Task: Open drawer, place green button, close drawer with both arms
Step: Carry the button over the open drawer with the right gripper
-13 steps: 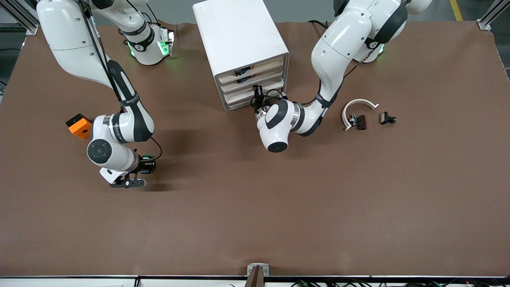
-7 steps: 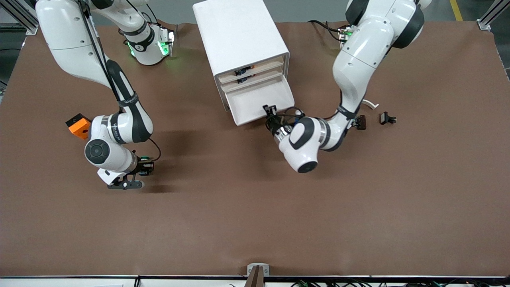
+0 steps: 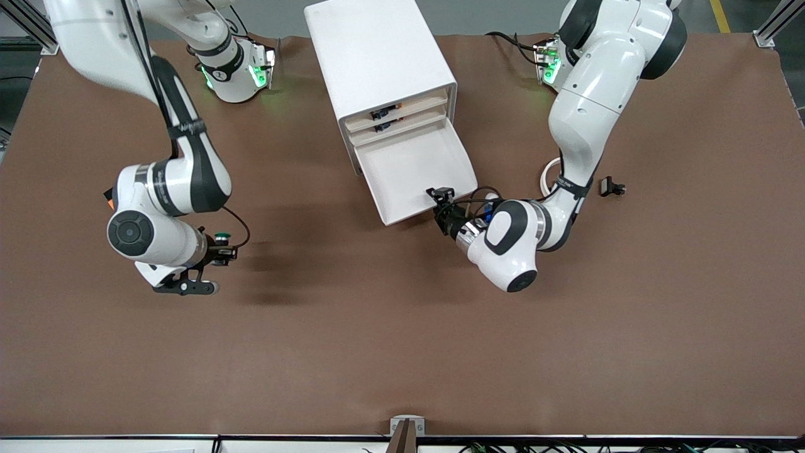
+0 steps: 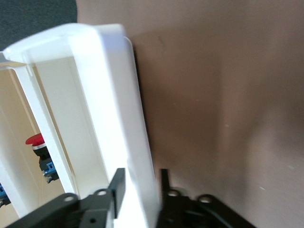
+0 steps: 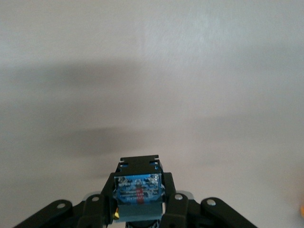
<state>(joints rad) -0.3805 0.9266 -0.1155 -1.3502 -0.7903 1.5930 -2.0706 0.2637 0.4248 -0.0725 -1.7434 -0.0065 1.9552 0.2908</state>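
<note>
The white cabinet [image 3: 377, 56] stands at the table's back middle. One of its lower drawers [image 3: 412, 167] is pulled far out toward the front camera, its tray bare. My left gripper [image 3: 442, 196] is opening on the drawer's front wall, which shows between its fingers in the left wrist view [image 4: 137, 142]. My right gripper [image 3: 220, 246] is shut on the button [image 3: 221, 237], green cap up, held above the table toward the right arm's end. In the right wrist view the button's black body with a blue label [image 5: 138, 190] sits between the fingers.
The orange cube [image 3: 108, 199] is mostly hidden by the right arm. A small dark clip [image 3: 611, 187] and a white curved piece [image 3: 547, 171] lie toward the left arm's end. A red-capped button [image 4: 35, 140] sits in an upper drawer.
My left gripper has pulled the drawer out toward the front camera. My right gripper has lifted the button off the table and shifted slightly toward the right arm's end.
</note>
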